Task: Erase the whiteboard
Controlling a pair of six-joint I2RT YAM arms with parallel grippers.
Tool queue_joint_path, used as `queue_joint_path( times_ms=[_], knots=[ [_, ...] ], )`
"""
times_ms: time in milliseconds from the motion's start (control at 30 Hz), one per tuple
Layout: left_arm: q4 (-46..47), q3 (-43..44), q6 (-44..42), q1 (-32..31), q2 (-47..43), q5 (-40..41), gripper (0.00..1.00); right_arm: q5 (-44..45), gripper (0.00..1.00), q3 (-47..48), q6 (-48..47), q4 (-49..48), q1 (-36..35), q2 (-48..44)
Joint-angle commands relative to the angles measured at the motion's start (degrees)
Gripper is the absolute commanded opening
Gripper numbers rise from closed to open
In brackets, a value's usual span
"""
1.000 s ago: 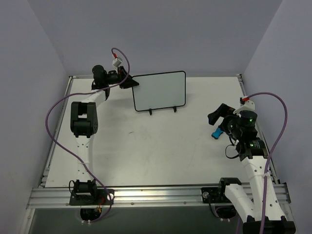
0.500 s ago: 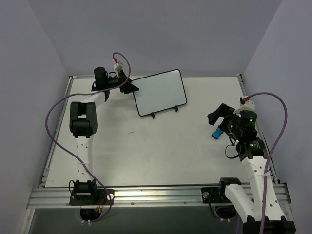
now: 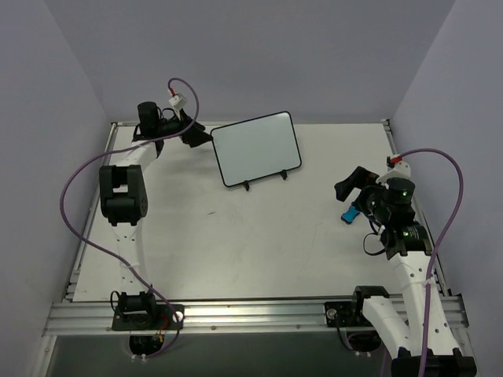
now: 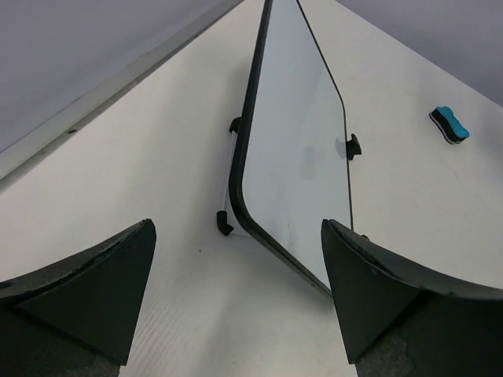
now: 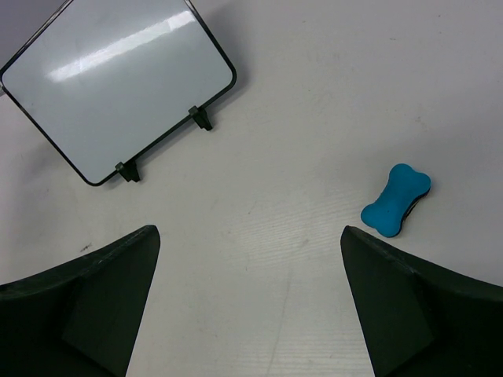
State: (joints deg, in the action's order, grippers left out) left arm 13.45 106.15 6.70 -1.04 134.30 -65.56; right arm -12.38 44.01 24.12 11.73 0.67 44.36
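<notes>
Right gripper (image 3: 352, 188) hovers with jaws wide apart near the blue eraser (image 5: 395, 200) on the table (image 3: 236, 236), while further back the blank whiteboard (image 3: 257, 148) leans on its stand and the left gripper (image 3: 198, 136), also spread apart, sits just off its left edge.

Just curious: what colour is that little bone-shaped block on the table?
The block is bright blue, clearest in the right wrist view.
</notes>
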Motion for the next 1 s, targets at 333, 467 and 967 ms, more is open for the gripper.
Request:
queue_joint_path(
  times_ms=[333,467,967],
  knots=[
    [-10.4,-2.4,-9.0,5.9,-25.2,13.5,0.94,1.0,0.95,1.0,-0.8,-1.1,-0.3,-1.5],
    [-26.1,4.2,-12.4,1.1,-29.3,43.6,0.94,3.0,0.96,2.1,-1.0,-0.2,-0.4,-1.6],
    [-53.9,-12.7,17.3,-13.5,-60.0,90.2,0.94,15.4,1.0,12.8,0.0,4.8,-0.3,-2.3]
  ],
)
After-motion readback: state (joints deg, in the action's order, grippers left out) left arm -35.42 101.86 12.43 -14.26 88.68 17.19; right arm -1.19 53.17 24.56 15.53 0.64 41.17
